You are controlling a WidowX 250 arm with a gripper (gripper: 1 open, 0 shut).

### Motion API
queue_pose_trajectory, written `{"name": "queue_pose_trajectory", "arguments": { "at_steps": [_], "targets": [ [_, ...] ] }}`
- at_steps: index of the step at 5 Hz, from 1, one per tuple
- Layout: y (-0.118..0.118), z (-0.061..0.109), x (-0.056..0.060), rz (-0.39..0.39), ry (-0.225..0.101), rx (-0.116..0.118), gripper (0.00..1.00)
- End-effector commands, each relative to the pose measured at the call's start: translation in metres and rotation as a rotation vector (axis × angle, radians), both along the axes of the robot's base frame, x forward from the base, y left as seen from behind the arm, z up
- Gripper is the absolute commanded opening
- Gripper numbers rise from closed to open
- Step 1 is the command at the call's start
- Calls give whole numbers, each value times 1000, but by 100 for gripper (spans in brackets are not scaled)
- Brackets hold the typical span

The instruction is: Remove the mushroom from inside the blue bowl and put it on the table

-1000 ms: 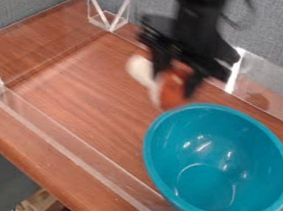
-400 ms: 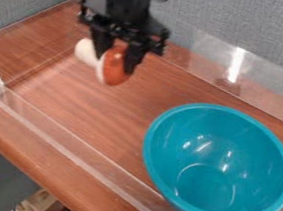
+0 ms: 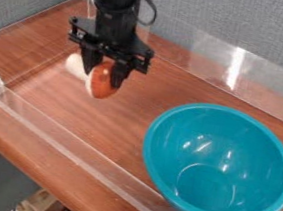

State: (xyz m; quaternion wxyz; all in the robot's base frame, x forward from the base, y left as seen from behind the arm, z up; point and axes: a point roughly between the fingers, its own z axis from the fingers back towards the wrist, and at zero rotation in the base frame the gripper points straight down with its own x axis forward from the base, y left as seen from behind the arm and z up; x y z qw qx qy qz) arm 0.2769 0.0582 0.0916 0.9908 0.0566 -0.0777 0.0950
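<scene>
Now the small toy mushroom, glossy reddish-brown cap and cream-white stem, sits pinched in my black end effector, fingers pressed in on it from both sides. It hangs tilted, cap low, close over the reddish-brown polished wooden desk; whether it touches the wood I cannot tell. Large round teal-blue plastic bowl stands well apart, toward the right. Low clear acrylic walls edge the desk.

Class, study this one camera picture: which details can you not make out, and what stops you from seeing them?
- Whether the mushroom touches the table: the steep camera angle hides any gap beneath it.
- The mushroom's stem: partly covered by the gripper.
- The arm above the gripper: cut off by the top edge.
- The blue bowl's underside: hidden by its own walls.
</scene>
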Motion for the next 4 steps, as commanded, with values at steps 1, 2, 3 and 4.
{"name": "queue_pose_trajectory", "arguments": {
  "at_steps": [1, 2, 3, 4],
  "targets": [
    [6, 7, 10, 9, -35, 12, 0],
    [9, 6, 14, 14, -37, 10, 0],
    [13, 2, 18, 19, -31, 11, 0],
    [17, -1, 21, 24, -28, 11, 0]
  ]
}}
